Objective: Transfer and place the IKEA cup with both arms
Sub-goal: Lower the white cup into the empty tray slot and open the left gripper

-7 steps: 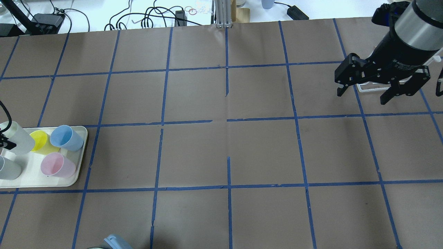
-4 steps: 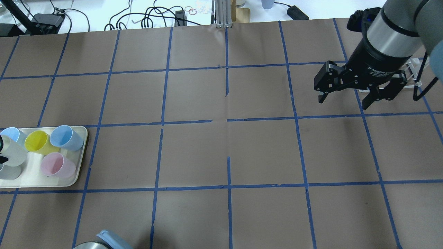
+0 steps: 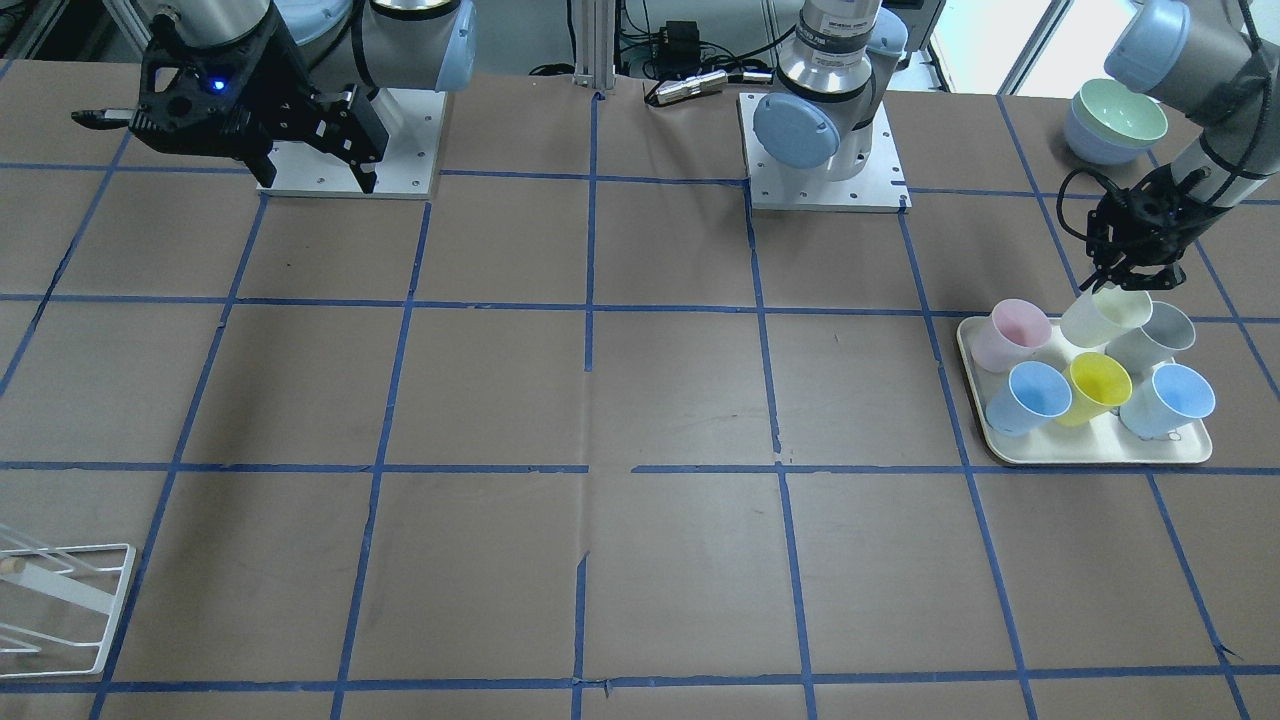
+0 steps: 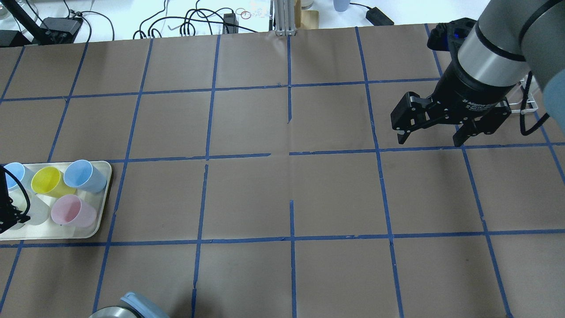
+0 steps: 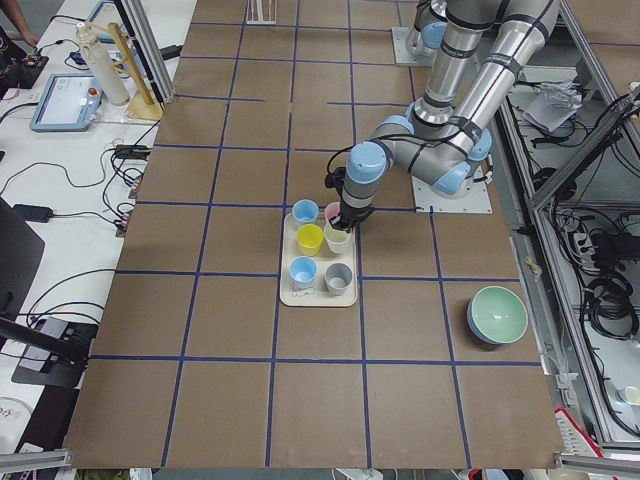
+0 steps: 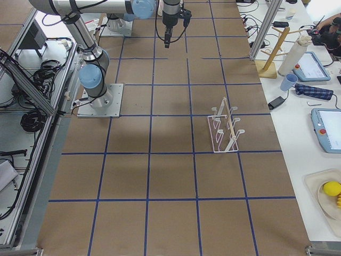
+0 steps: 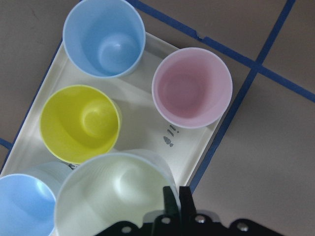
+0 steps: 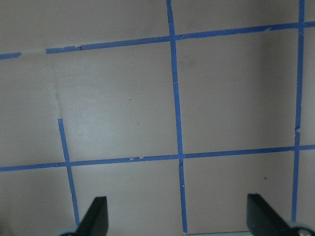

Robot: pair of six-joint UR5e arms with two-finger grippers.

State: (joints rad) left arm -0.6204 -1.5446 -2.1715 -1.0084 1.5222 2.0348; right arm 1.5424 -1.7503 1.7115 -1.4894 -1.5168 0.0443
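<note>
The pale cream IKEA cup (image 3: 1100,315) hangs tilted over the back of the white tray (image 3: 1100,455), between the pink cup (image 3: 1010,335) and the grey cup (image 3: 1160,335). My left gripper (image 3: 1135,278) is shut on its rim. The left wrist view shows the fingers (image 7: 172,196) pinching the cup (image 7: 113,196). I cannot tell if its base touches the tray. In the overhead view the cup (image 4: 37,211) is at the far left edge. My right gripper (image 4: 428,139) is open and empty above the table's right side, on the left in the front view (image 3: 225,150).
A yellow cup (image 3: 1095,385) and two blue cups (image 3: 1035,395) (image 3: 1170,400) stand in the tray. A white wire rack (image 6: 226,128) stands on the far right side of the table. Stacked bowls (image 3: 1115,120) sit behind the tray.
The left gripper and the cream cup have shifted towards the robot's side of the tray, uncovering the rear blue cup. The right arm has swung left and closer, still open.
</note>
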